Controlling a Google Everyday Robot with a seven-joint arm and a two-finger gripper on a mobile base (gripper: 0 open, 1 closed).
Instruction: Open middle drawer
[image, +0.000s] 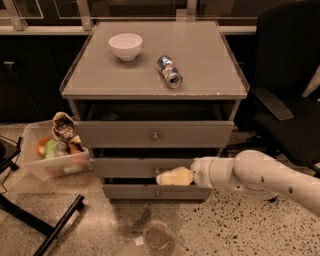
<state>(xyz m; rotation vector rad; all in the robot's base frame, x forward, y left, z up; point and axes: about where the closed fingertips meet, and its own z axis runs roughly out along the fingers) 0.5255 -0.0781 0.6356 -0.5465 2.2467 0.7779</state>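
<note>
The grey cabinet has three drawers. The middle drawer has a flat grey front and a small round metal knob. Its front stands slightly forward of the cabinet, with a dark gap above it. My gripper is cream-coloured and reaches in from the right on a white arm. Its tip is right at the knob, just below and right of it. The top drawer is above and the lowest drawer is below.
A white bowl and a can lying on its side are on the cabinet top. A clear bin of snacks stands at the left on the floor. A black office chair is at the right. A clear cup lies on the floor in front.
</note>
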